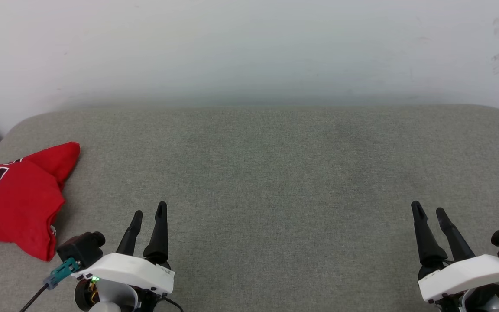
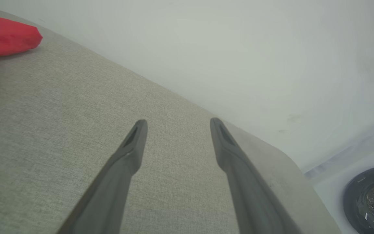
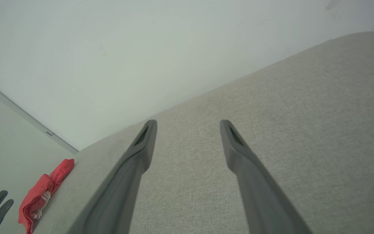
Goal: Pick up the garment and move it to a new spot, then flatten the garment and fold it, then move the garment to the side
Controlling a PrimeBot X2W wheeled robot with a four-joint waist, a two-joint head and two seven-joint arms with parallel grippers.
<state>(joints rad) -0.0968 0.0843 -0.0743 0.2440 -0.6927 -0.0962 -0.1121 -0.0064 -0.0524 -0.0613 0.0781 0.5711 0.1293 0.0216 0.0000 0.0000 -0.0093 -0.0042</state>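
- Jaws of the left gripper point(image 1: 150, 209) stand spread apart with nothing between them; both dark fingers point up the head view over bare grey fabric.
- Jaws of the right gripper point(image 1: 428, 207) are likewise spread and hold nothing, at the lower right of the head view, well apart from the left gripper.
- The garment point(image 1: 20, 199) lies on the desk point(image 1: 275, 173) at its far left edge, near the rounded back-left corner.
- It is a compact, roughly folded red bundle, with part of the black, white-outlined lettering showing on its top face.
- One red corner of the garment sticks out towards the wall point(image 1: 249, 52).
- The left gripper sits near the garment's lower right edge but apart from it; neither gripper touches the cloth.
- In the right wrist view a bit of white fabric shows at the garment's near end.
- A teal connector point(image 1: 64, 269) with a dark cable hangs off the left wrist.
- A dark round opening point(image 2: 370, 198) shows beyond the desk's corner in the left wrist view.
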